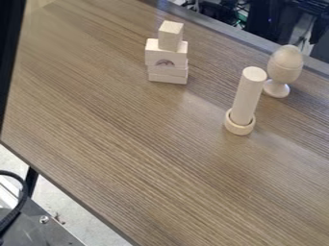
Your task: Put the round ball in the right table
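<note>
Now, camera view: pale rounded, egg-like ball (286, 55) sits in a footed cup (277, 88), upper right of the wood-grain worktop (128, 144). Just beside it, a cylinder (247, 96) upright in a ring (239, 128). Farther left, stacked blocks (166, 57), smallest topmost. End effector: opening and grasp, cannot tell.

There is one block stack (166, 56), one cylinder (247, 96), one ring (239, 128), one egg shape (286, 62), one stemmed cup (277, 89).
</note>
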